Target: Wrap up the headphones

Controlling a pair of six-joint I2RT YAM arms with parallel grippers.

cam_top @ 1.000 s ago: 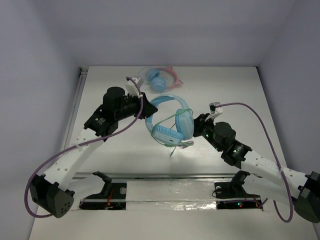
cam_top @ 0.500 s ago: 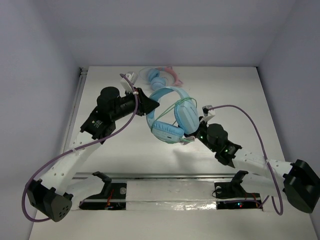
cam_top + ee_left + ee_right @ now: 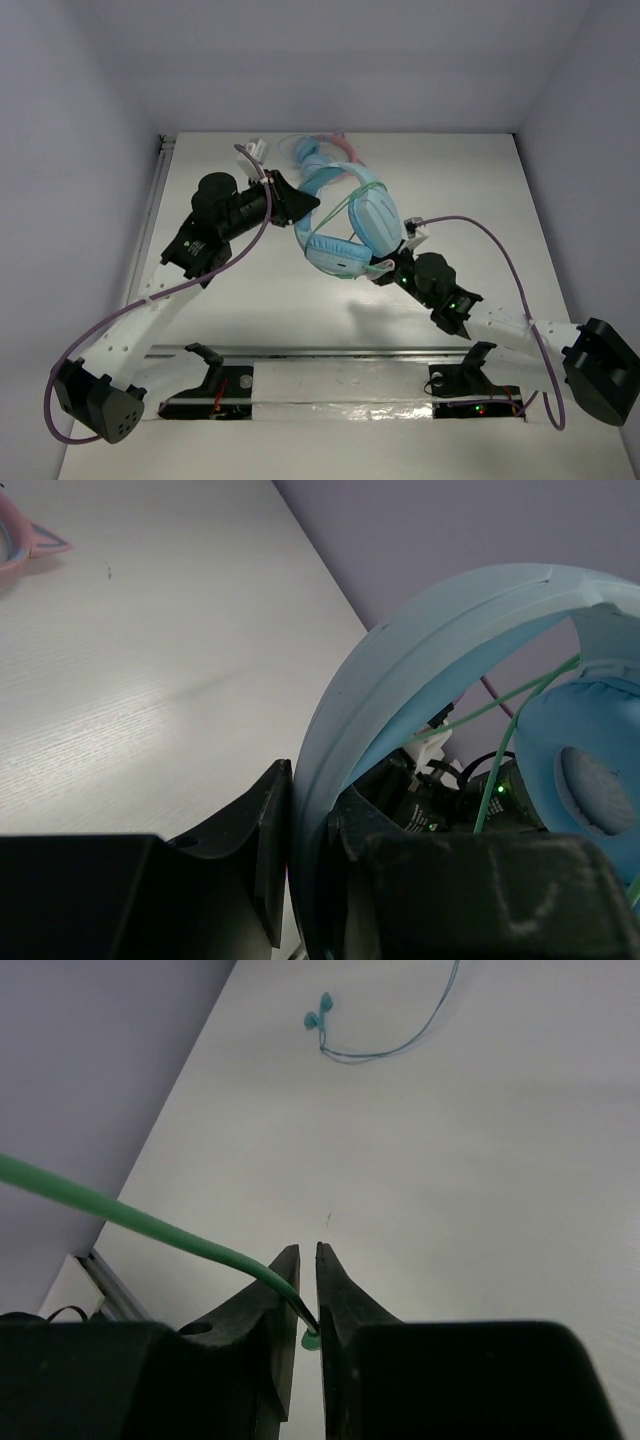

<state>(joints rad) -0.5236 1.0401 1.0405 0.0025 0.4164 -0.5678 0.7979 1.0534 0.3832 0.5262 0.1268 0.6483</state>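
Note:
The large light-blue headphones (image 3: 345, 215) are held above the middle of the table, and the pale-green cable (image 3: 345, 205) crosses the cups. My left gripper (image 3: 303, 206) is shut on the wide headband; in the left wrist view the headband (image 3: 420, 650) runs between my fingers (image 3: 250, 850), with one padded cup (image 3: 590, 770) and the cable (image 3: 510, 695) behind it. My right gripper (image 3: 386, 271) sits just below the lower cup. In the right wrist view the right gripper (image 3: 306, 1270) is shut on the cable's end, and the cable (image 3: 150, 1222) leads off to the left.
The smaller blue headphones with the pink cat-ear headband (image 3: 335, 146) lie at the back of the table, partly hidden behind the large pair; a pink edge of them shows in the left wrist view (image 3: 15, 550). Teal earbuds with a thin cord (image 3: 318, 1015) lie on the table.
Both arms turned the headphones. My right gripper moved down, keeping hold of the cable.

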